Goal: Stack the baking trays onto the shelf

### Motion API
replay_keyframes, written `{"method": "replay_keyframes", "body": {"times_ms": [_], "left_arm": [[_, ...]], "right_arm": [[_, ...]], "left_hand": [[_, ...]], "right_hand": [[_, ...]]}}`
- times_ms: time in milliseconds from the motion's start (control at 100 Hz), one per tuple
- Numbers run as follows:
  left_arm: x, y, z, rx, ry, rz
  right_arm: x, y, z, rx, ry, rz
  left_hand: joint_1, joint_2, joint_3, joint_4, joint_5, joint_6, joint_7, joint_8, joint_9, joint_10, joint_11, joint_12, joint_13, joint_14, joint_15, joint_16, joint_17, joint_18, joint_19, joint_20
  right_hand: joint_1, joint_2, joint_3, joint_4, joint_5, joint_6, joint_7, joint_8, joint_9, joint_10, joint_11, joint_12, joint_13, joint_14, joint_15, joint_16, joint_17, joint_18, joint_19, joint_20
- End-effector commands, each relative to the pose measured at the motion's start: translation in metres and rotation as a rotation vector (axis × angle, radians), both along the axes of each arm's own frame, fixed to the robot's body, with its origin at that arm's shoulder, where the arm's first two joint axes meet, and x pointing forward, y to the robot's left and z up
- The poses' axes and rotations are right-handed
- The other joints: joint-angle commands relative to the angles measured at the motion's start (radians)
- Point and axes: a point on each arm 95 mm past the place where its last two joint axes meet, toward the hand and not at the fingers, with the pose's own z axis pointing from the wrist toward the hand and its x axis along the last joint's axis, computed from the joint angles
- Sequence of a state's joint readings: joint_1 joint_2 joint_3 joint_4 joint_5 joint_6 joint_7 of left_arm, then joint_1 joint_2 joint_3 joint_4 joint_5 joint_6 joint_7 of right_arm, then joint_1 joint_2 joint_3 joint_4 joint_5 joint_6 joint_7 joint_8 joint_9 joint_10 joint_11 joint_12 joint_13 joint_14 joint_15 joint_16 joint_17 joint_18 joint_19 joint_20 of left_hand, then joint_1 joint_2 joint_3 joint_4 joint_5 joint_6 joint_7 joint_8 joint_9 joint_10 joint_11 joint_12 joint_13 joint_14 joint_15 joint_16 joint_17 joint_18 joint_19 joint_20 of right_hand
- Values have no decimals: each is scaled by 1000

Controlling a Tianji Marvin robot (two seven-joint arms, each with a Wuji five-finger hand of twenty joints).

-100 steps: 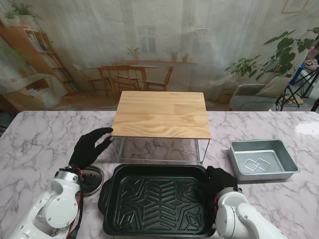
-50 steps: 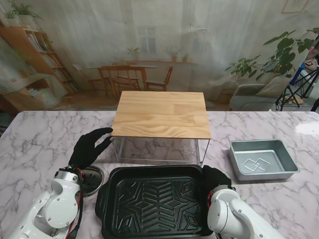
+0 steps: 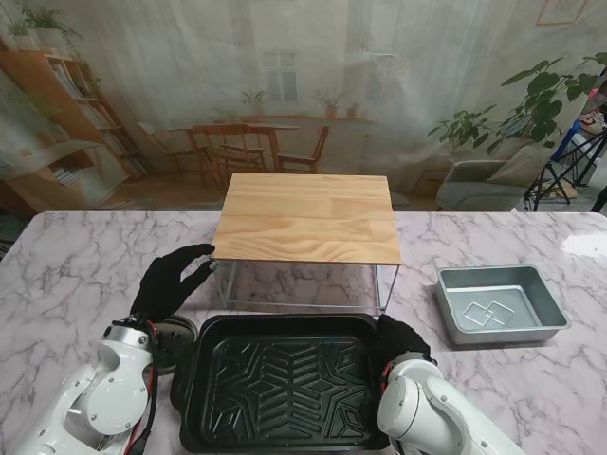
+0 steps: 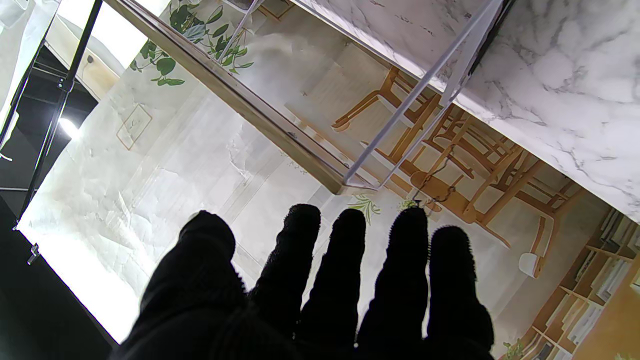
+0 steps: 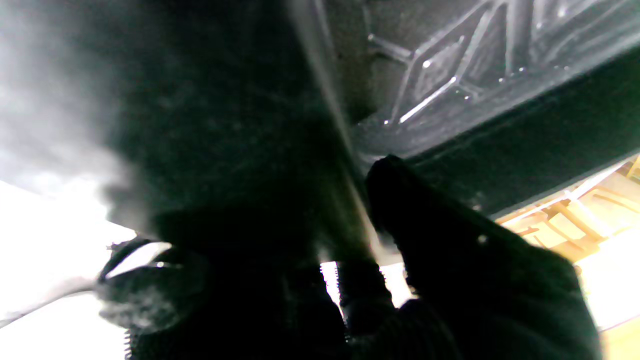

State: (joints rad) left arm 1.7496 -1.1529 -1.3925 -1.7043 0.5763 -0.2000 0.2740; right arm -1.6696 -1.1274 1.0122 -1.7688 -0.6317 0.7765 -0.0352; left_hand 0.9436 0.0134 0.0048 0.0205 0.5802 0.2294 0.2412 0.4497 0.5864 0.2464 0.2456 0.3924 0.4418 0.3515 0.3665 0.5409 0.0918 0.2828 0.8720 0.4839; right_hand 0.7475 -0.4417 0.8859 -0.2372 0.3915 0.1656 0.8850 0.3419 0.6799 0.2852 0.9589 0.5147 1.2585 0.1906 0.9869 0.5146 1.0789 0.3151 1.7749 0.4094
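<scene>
A large black baking tray [image 3: 280, 379] with a ribbed pattern sits nearest to me, resting on the marble. My right hand [image 3: 398, 339] is shut on its right rim; the right wrist view shows my thumb [image 5: 415, 210] clamped over that black tray [image 5: 450, 90]. A smaller grey baking tray [image 3: 501, 303] rests on the table at the right. The shelf [image 3: 308, 216], a wooden top on thin white legs, stands beyond the black tray. My left hand [image 3: 171, 280] hovers open just left of the shelf's front leg, and its fingers [image 4: 345, 280] stay spread with the shelf [image 4: 280, 130] ahead.
A round dark disc [image 3: 169, 343] lies on the table under my left wrist, touching the black tray's left edge. The marble table [image 3: 66, 275] runs to a printed room backdrop behind the shelf.
The black tray has slid to the left and toward me with my right hand on its rim, now covering part of the round disc. The left hand has not moved.
</scene>
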Motion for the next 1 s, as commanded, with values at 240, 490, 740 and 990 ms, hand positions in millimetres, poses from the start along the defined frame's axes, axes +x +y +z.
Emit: {"method": "replay_keyframes", "body": {"times_ms": [240, 490, 740, 990], "left_arm": [[0, 0, -3, 20, 10, -10], [1, 1, -4, 36, 8, -12], [1, 1, -4, 39, 7, -11], [1, 0, -4, 42, 7, -12]], "right_arm": [[-4, 6, -1, 14, 16, -16], [-9, 8, -1, 20, 57, -8], [-11, 0, -1, -42, 60, 17], [-14, -6, 3, -71, 40, 36]], "left_hand": [[14, 51, -26, -9, 19, 4, 2, 0, 19, -1, 11, -3, 20, 3, 27, 9, -8, 14, 18, 5], [13, 52, -26, -9, 19, 3, 2, -1, 20, 0, 11, -3, 21, 3, 27, 9, -8, 14, 18, 5], [13, 51, -26, -9, 19, 4, 2, -1, 21, 0, 11, -3, 21, 3, 27, 9, -7, 14, 18, 5], [14, 52, -25, -9, 19, 4, 1, -1, 20, -1, 11, -3, 22, 3, 27, 9, -7, 15, 18, 4]], "right_hand": [[165, 110, 87, 19, -119, -48, 18, 96, -98, 11, 28, -36, 35, 101, -37, -49, 62, -102, 0, -2], [30, 142, 57, 92, -213, -36, 38, 144, -210, 17, 49, -22, -30, 153, -137, -65, 40, -15, -72, -65], [-102, 186, 11, 179, -264, -68, 27, 198, -312, -40, 40, 38, -220, 104, -100, -28, -95, 108, -174, -144], [-405, 143, -223, 191, -284, -72, -40, 201, -388, -60, -6, 57, -421, 74, -149, -29, -397, 174, -299, 21]]}}
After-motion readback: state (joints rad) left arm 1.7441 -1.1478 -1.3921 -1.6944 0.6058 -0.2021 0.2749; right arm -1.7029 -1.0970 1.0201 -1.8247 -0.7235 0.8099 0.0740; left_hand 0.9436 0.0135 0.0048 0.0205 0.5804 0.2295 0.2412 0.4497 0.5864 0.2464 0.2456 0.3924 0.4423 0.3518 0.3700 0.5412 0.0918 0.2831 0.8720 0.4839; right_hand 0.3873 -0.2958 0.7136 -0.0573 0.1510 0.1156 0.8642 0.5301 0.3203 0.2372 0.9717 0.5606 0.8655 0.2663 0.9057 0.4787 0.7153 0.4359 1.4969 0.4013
